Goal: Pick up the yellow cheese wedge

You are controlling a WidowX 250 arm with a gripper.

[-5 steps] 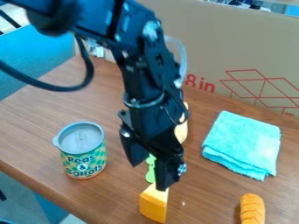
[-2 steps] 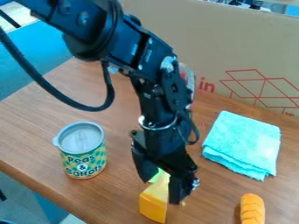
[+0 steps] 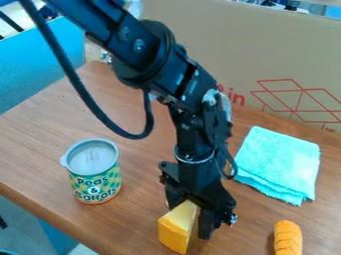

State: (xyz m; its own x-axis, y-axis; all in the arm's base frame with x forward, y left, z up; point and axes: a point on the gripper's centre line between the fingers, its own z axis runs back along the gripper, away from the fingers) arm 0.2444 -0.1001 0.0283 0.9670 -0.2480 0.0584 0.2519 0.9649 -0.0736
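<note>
Yellow wedge-shaped toy cheese (image 3: 176, 231) stands on the brown wood-grain table (image 3: 40, 144), near the lower edge of our view and about midway across. We see the black two-finger gripper (image 3: 189, 219) low over it, its fingers spread, with the upper end of the wedge between them. We cannot tell whether either finger touches it.

Well apart to the left, we find an upright round can (image 3: 96, 182) with a grey top and a green-and-yellow patterned label. Right of the gripper and farther back lies a folded turquoise cloth (image 3: 279, 162). Nearer to us, at the lower right, we see an orange, ridged, rounded toy piece (image 3: 287, 239).

Behind the table we see a large brown cardboard panel (image 3: 246, 50) with red line markings. A black cable (image 3: 86, 107) loops beside the arm.
</note>
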